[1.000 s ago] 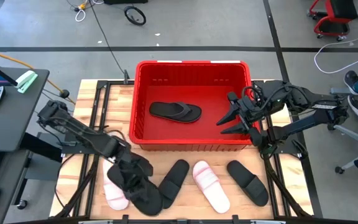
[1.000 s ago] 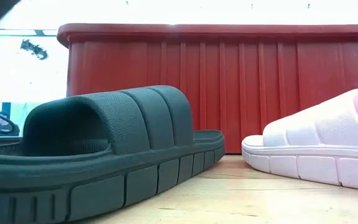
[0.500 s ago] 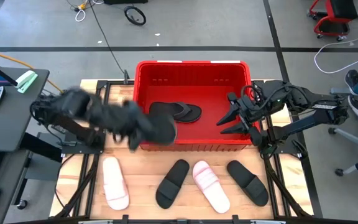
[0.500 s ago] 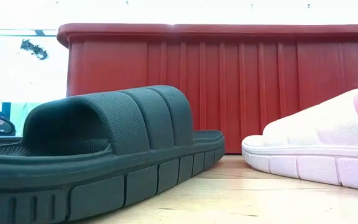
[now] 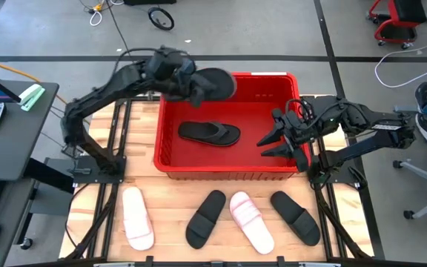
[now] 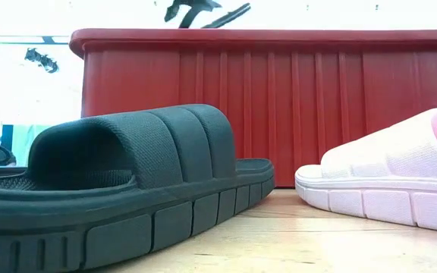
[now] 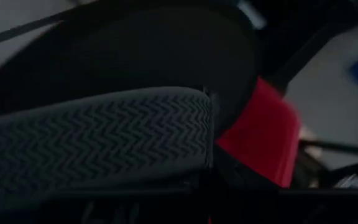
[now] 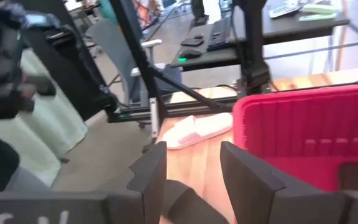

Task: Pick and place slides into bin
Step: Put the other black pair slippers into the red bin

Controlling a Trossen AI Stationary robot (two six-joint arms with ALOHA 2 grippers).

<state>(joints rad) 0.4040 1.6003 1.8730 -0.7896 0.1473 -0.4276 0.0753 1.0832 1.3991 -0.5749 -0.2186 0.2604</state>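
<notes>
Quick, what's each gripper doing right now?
Left gripper: shut on a black flip-flop above the red bin.
Right gripper: open, empty.

Grey concrete floor (image 5: 50, 30), dark desk (image 5: 6, 141) at one side, red chair (image 5: 395, 16) beyond.

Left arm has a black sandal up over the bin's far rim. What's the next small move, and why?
Probably ease the left gripper a little inward over the bin and open it. It is shut on the black sandal, which hangs above the far rim, partly outside. One flip-flop already lies inside. The right gripper waits open over the bin's right side.
</notes>
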